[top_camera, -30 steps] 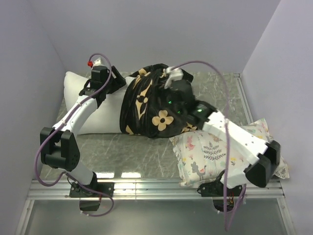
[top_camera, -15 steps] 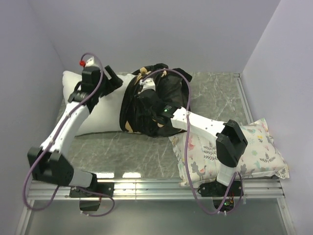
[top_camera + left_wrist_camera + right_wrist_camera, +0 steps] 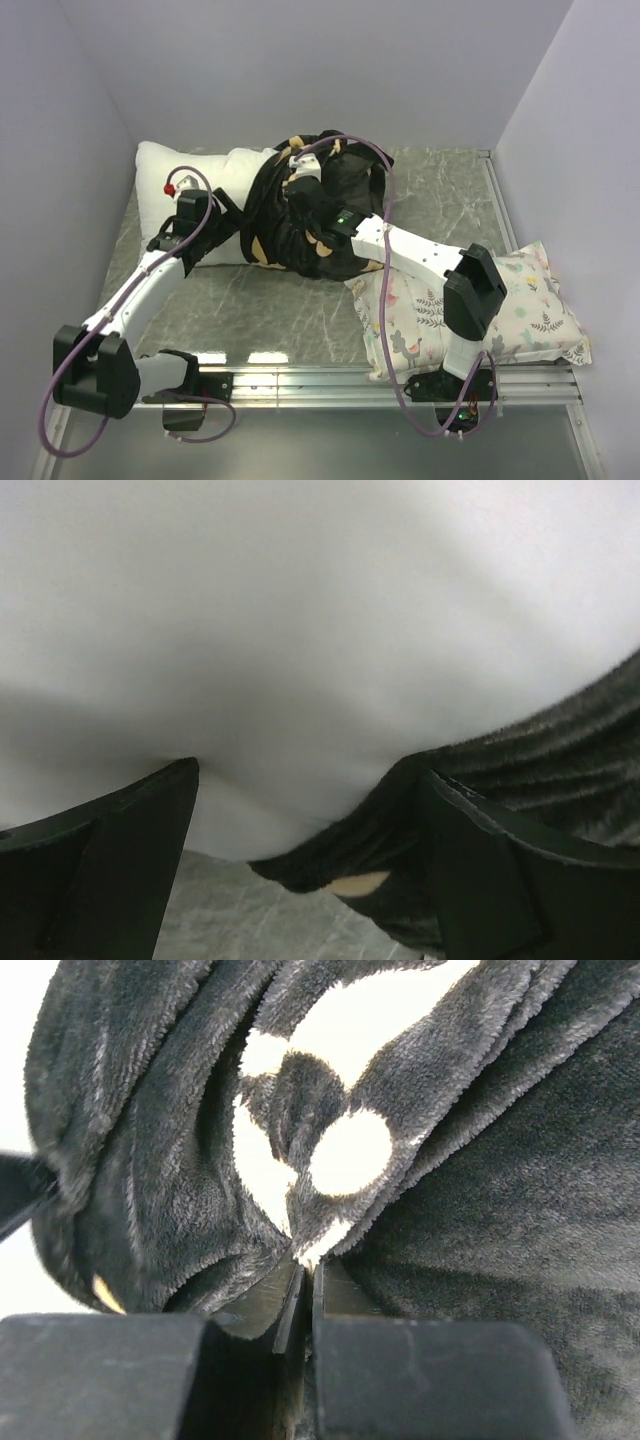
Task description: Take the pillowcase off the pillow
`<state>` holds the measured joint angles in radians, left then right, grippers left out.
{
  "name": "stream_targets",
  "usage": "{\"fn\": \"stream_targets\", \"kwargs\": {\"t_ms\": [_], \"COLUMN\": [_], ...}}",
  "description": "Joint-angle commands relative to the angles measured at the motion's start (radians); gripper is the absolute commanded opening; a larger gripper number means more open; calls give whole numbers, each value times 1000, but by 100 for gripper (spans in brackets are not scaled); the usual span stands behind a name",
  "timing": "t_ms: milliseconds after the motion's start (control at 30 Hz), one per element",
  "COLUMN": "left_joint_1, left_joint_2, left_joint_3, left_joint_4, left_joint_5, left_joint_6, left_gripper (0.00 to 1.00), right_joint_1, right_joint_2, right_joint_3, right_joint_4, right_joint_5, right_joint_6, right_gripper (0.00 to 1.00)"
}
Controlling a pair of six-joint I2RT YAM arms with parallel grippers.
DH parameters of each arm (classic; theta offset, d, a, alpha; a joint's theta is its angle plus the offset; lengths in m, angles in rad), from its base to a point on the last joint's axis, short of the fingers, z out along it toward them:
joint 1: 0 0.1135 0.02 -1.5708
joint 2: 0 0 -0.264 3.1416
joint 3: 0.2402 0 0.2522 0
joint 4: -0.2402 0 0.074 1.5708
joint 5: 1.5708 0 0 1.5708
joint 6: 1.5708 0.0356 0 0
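The black plush pillowcase (image 3: 345, 190) with tan flowers is bunched over the right end of the white pillow (image 3: 185, 170), whose left half lies bare. My left gripper (image 3: 226, 212) is open at the pillow's near edge. In the left wrist view its jaws straddle the pillow (image 3: 300, 630) where the pillowcase hem (image 3: 540, 760) begins, with nothing pinched between them. On top of the bunched cover, my right gripper (image 3: 298, 178) is shut on a fold of the pillowcase (image 3: 480, 1190). That fold runs into the closed jaws of the right gripper (image 3: 308, 1265).
A smaller floral-print pillow (image 3: 520, 300) lies at the near right under the right arm. Grey walls stand close at the left, back and right. A metal rail (image 3: 320, 375) runs along the near edge of the marbled table (image 3: 290, 310).
The left arm swung down from the pillow's far side to its near edge, still open. The right gripper reached left over the pillowcase and shut on a fold.
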<state>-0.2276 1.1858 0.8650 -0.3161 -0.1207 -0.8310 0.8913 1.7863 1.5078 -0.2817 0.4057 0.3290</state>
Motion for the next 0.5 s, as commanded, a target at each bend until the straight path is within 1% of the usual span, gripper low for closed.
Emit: {"fn": "stream_targets", "kwargs": {"t_ms": [0, 33, 100, 133, 200, 333, 367, 400, 433, 467], "left_joint_1": [37, 51, 68, 83, 102, 143, 148, 151, 151, 151], "left_joint_2": [76, 98, 142, 149, 152, 109, 95, 84, 74, 48], "left_joint_3": [34, 54, 63, 62, 57, 14, 8, -9, -20, -29], "left_joint_4": [71, 69, 71, 75, 69, 91, 95, 132, 150, 169], "left_joint_5": [-36, -40, -49, -50, -60, -46, -37, -4, 19, 38], "left_joint_6": [-20, -23, -34, -34, -45, -34, -30, -19, -14, -13], "left_gripper": [92, 78, 42, 19, 0, 0, 1, 2, 5, 12], "right_joint_1": [17, 14, 11, -1, -21, -115, -153, -166, -172, -173], "right_joint_2": [-19, -28, -56, -68, -102, -162, -175, -182, -188, -195], "right_joint_3": [3, -3, -6, -14, -24, -50, -54, -58, -61, -64], "right_joint_4": [-77, -88, -100, -112, -126, -142, -142, -139, -133, -128], "right_joint_5": [-51, -48, -35, -28, -24, -59, -91, -111, -126, -137], "right_joint_6": [10, -1, -10, -18, -18, 7, 13, 19, 19, 16], "right_gripper": [0, 0, 0, 0, 0, 0, 0, 0, 0, 0]}}
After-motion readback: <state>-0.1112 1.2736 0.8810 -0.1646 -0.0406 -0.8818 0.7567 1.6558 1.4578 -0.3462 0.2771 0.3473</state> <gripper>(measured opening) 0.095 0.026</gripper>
